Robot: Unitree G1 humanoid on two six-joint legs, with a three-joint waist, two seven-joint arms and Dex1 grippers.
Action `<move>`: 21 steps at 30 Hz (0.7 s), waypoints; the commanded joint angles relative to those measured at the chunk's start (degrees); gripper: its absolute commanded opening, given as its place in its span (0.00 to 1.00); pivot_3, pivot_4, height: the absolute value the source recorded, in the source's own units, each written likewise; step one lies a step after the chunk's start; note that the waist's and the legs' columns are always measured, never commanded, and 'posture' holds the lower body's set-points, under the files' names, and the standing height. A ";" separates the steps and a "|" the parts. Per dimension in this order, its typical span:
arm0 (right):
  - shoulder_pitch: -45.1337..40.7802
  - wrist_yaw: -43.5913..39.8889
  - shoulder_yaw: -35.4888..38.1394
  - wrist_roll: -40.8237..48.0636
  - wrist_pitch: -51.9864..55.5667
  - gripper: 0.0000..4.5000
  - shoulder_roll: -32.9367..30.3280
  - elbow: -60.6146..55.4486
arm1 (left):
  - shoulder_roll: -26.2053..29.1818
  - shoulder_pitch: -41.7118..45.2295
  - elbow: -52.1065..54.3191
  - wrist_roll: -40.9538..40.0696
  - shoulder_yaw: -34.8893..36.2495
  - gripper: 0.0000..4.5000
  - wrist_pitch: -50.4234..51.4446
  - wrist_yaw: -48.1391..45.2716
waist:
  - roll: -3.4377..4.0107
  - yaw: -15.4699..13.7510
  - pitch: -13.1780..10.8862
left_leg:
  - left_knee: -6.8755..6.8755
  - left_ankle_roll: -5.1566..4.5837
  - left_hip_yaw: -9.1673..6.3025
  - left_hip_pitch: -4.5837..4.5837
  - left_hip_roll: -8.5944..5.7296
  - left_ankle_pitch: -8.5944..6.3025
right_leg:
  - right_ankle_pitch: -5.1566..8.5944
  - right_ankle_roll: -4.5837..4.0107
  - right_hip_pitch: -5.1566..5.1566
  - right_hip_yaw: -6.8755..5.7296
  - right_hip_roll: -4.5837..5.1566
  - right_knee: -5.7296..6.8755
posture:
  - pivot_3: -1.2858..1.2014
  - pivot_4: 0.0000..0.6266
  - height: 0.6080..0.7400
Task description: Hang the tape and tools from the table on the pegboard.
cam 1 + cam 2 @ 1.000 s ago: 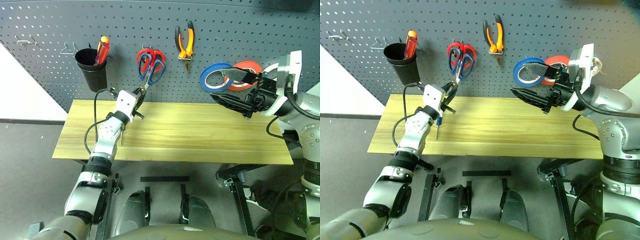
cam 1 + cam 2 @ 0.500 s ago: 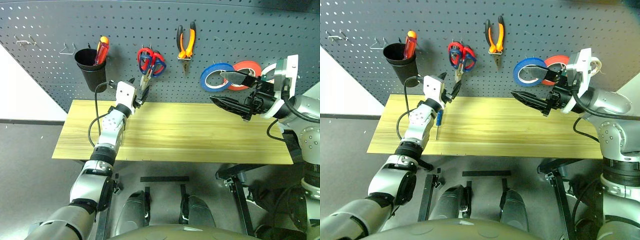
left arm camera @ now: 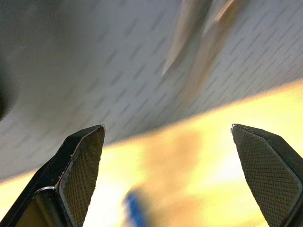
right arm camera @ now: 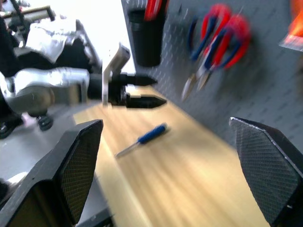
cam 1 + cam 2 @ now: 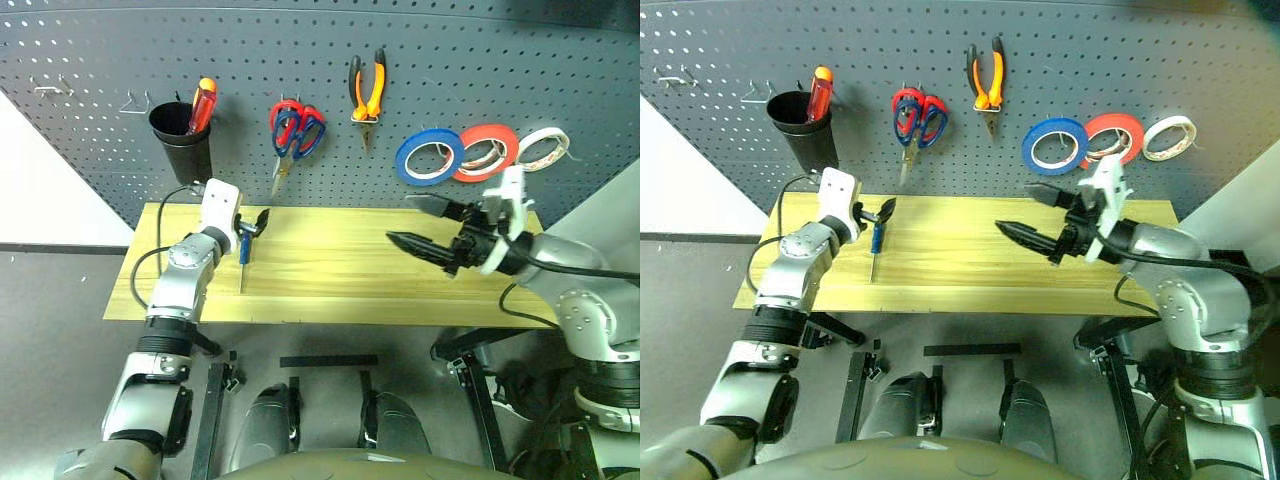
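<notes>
The dark-handled scissors (image 5: pixel 309 134) hang on the pegboard (image 5: pixel 100 60) together with the red-handled pair, blades down. Further right hang the orange-and-black pliers (image 5: pixel 367 88) and the blue tape (image 5: pixel 428 157). A small blue-handled screwdriver (image 5: pixel 243 245) lies on the table (image 5: pixel 330 290) near its left end. My left gripper (image 5: pixel 256 223) is open and empty, just above the screwdriver's handle and below the scissors. My right gripper (image 5: pixel 398 219) is open and empty over the right half of the table, pointing left. In the right wrist view the screwdriver (image 4: pixel 142 139) lies below the left gripper (image 4: pixel 154 90).
A black cup (image 5: pixel 181 138) holding a red-and-yellow screwdriver (image 5: pixel 202 102) hangs left of the scissors. A red roll (image 5: pixel 487 152) and a white roll (image 5: pixel 543 148) hang right of the blue tape. Bare wire hooks (image 5: pixel 135 98) stick out at the pegboard's upper left.
My left gripper let go of the scissors, opened wide and dropped away to the left; the scissors now hang on the pegboard. My right gripper sank and moved left over the table.
</notes>
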State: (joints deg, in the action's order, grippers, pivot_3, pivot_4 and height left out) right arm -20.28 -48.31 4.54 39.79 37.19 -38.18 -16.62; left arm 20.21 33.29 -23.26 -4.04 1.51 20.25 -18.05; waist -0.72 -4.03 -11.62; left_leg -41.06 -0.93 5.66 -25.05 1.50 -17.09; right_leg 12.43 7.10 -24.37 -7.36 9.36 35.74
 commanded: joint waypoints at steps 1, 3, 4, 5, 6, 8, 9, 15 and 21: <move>-4.23 -0.27 -3.70 -3.18 -0.25 1.00 0.80 1.80 | 0.66 4.27 -5.72 2.96 -0.65 0.99 2.89 2.88 | -0.01 -0.02 0.01 | -0.03 0.00 0.00 -0.01 -0.01 0.00 | 0.00 0.00 0.01 0.01 0.00 -0.02 | 0.58 0.24 0.78; -6.87 -1.15 -5.33 -4.81 -0.53 1.00 1.12 5.58 | 1.05 6.52 -9.53 5.03 -1.42 0.99 3.07 4.61 | -0.02 0.01 0.00 | -0.08 -0.01 0.00 -0.02 -0.02 0.00 | 0.00 0.00 0.03 0.03 0.00 -0.05 | 0.58 0.25 0.78; -7.70 -1.82 -5.90 -5.43 -0.88 1.00 1.11 6.84 | 1.12 7.22 -10.68 5.89 -1.75 0.99 3.05 5.53 | -0.02 0.00 0.00 | -0.08 -0.01 0.00 -0.03 -0.03 0.00 | 0.00 0.00 0.02 0.03 0.00 -0.05 | 0.58 0.27 0.78; -8.72 -2.68 -6.50 -6.11 -1.43 1.00 1.20 8.53 | 0.83 8.14 -12.15 5.99 -1.45 0.99 3.42 6.38 | -0.02 0.01 0.00 | -0.07 -0.01 -0.02 -0.03 -0.03 0.00 | 0.00 0.00 0.02 0.02 0.00 -0.05 | 0.58 0.28 0.78; -9.64 -3.47 -6.97 -6.75 -1.86 1.00 1.32 10.08 | 0.56 8.90 -13.42 6.11 -1.25 0.99 3.63 7.01 | -0.02 0.07 0.00 | -0.04 -0.01 -0.04 -0.03 -0.02 0.00 | 0.00 0.00 0.02 0.02 0.00 -0.04 | 0.58 0.29 0.78; -11.72 -4.63 -8.48 -9.34 -3.54 1.00 1.69 14.18 | 0.19 10.22 -15.99 6.45 -1.34 0.99 3.62 7.64 | -0.01 0.29 0.00 | 0.00 0.00 -0.03 -0.02 -0.02 0.00 | 0.00 0.00 0.00 0.01 0.00 -0.04 | 0.58 0.32 0.78; -12.68 -4.88 -9.28 -10.95 -4.65 1.00 1.89 16.12 | -0.10 10.67 -16.63 6.06 -0.98 0.99 3.94 7.65 | -0.02 0.33 -0.04 | 0.01 0.00 -0.02 -0.02 -0.02 0.00 | 0.01 0.00 0.00 0.01 0.00 -0.05 | 0.58 0.34 0.78; -15.34 -7.14 -11.05 -15.20 -7.93 1.00 3.01 20.74 | -1.45 12.77 -19.21 5.07 0.44 0.99 8.25 8.77 | -0.04 0.36 -0.75 | 0.02 0.00 -0.01 0.00 0.01 0.00 | 0.02 0.01 -0.05 0.03 0.00 0.01 | 0.59 0.42 0.78; -15.47 -9.41 -10.96 -17.88 -9.37 1.00 2.37 21.70 | -3.10 13.00 -18.87 4.82 0.28 0.99 11.50 9.55 | -0.07 0.24 -1.92 | 0.01 0.00 -0.01 -0.01 0.00 0.00 | 0.02 0.01 -0.06 0.06 0.02 0.03 | 0.58 0.50 0.78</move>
State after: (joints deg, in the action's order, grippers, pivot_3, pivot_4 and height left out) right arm -34.84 -56.77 -6.67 22.50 29.16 -34.97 5.31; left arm 17.41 45.36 -42.91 0.78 1.38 30.97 -8.83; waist -0.79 -3.79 -13.54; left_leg -41.05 -0.93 5.65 -25.05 1.51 -17.09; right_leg 12.45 7.11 -24.43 -7.29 9.38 35.77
